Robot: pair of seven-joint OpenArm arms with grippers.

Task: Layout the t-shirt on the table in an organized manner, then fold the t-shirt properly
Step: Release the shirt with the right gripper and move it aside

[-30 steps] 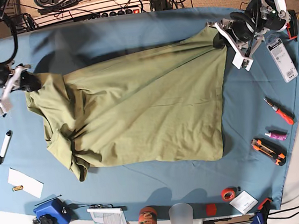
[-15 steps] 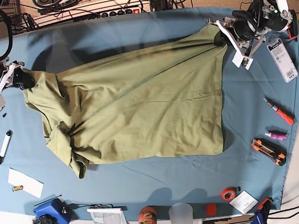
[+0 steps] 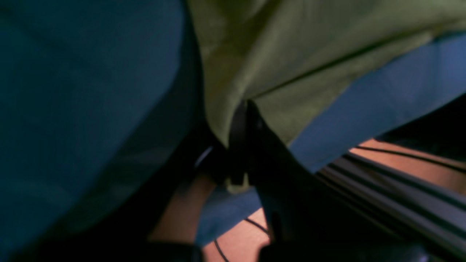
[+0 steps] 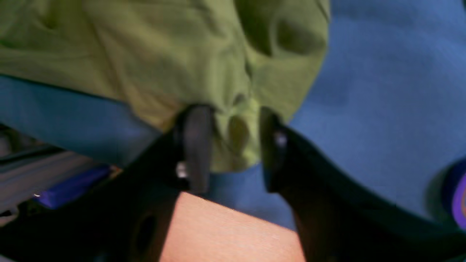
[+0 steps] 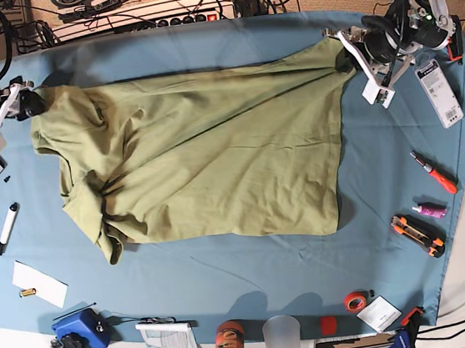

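- Step in hand: layout. The shirt [image 5: 205,156] lies spread across the middle of the table [image 5: 228,284], stretched along its far edge between the two arms. Folding is not yet begun.
- Left gripper [image 5: 344,59]: at 2 o'clock in the base view. Its jaws are pressed together on the shirt's far corner; the left wrist view shows cloth pinched between the dark fingers [image 3: 240,142].
- Right gripper [image 5: 29,103]: at 10 o'clock in the base view. Its jaws stand apart. In the right wrist view a bunch of cloth sits between the fingers [image 4: 194,145] without being squeezed; judge this corner as loosely held.
- Shirt condition: the body is mostly flat, with diagonal tension creases running from the held corner. The near corner at 8 o'clock [image 5: 109,230] is bunched and folded on itself.
- Next move calls for: closing the right gripper on its corner again, while the left gripper keeps its hold.
- After that, the bunched 8 o'clock corner needs pulling outward and flattening before any fold.
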